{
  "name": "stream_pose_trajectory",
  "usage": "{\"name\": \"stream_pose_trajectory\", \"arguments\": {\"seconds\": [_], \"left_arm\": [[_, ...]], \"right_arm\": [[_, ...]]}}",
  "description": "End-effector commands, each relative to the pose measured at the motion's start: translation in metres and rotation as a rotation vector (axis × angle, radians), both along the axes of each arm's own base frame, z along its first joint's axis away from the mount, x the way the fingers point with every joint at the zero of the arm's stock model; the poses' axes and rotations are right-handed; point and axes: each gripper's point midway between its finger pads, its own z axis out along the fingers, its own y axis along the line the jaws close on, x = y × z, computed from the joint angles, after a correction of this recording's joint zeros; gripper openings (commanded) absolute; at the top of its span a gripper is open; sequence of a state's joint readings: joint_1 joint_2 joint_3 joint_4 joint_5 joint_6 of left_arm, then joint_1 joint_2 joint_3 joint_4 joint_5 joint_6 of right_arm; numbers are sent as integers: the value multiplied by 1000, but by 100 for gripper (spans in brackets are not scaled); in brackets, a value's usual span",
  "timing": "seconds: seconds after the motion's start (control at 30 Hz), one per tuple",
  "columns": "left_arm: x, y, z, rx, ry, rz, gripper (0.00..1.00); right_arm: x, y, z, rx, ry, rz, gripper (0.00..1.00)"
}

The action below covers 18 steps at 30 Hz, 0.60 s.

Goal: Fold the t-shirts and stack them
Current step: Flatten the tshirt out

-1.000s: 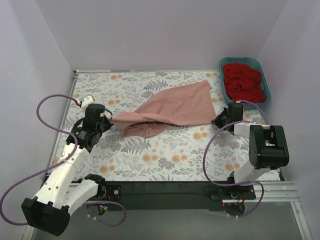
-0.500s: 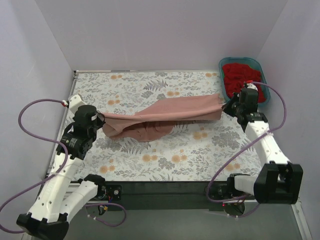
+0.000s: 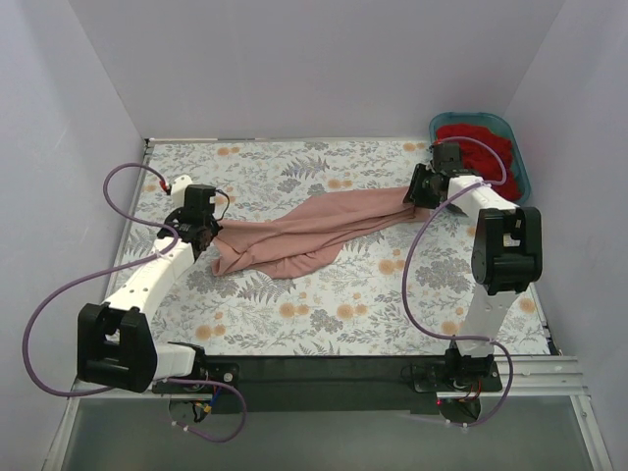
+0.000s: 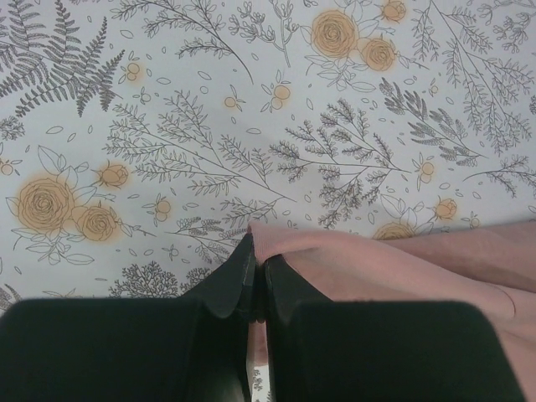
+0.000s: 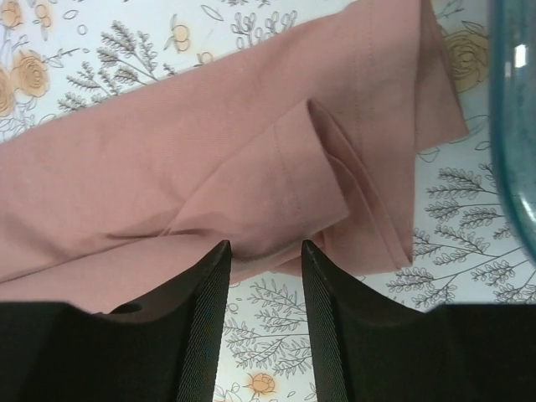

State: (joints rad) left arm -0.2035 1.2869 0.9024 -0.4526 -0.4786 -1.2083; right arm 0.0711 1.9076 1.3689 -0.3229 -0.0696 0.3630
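The salmon-pink t-shirt (image 3: 314, 231) lies bunched in a long diagonal strip across the middle of the floral cloth. My left gripper (image 3: 203, 234) is shut on its left end; the left wrist view shows the jaws (image 4: 258, 248) pinching the pink edge (image 4: 402, 260) well above the table. My right gripper (image 3: 416, 192) is open at the shirt's right end; in the right wrist view its tips (image 5: 266, 251) hover over the shirt's hem folds (image 5: 209, 151), holding nothing. The bright red t-shirt (image 3: 479, 147) lies crumpled in the teal tub.
The teal tub (image 3: 520, 167) stands at the far right corner, close to my right gripper; its rim shows in the right wrist view (image 5: 512, 126). The grey-and-orange floral cloth (image 3: 324, 304) covers the table. Purple walls enclose left, back and right.
The shirt was stretched in the air between both grippers; now the right gripper has let go and opened, and the shirt lies on the table. The left gripper still holds its end.
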Motion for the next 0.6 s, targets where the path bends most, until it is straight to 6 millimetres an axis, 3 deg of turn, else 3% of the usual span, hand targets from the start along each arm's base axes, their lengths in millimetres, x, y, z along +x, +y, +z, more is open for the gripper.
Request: {"name": "stream_pose_trajectory", "arguments": {"seconds": [0.0, 0.03, 0.23, 0.33, 0.47, 0.53, 0.57], "left_arm": [[13, 11, 14, -3, -101, 25, 0], [11, 11, 8, -12, -95, 23, 0], [7, 21, 0, -30, -92, 47, 0], [6, 22, 2, -35, -98, 52, 0], [7, 22, 2, -52, -98, 53, 0], [7, 24, 0, -54, -95, 59, 0], [6, 24, 0, -54, -94, 59, 0]], "right_arm": [[13, 1, 40, -25, -122, 21, 47], [4, 3, 31, -15, -104, 32, 47], [-8, 17, 29, 52, -183, 89, 43], [-9, 20, 21, 64, -165, 109, 34], [5, 26, 11, 87, -147, 128, 33], [20, 29, 20, 99, -177, 128, 33], [26, 30, 12, 104, -163, 126, 33]]}}
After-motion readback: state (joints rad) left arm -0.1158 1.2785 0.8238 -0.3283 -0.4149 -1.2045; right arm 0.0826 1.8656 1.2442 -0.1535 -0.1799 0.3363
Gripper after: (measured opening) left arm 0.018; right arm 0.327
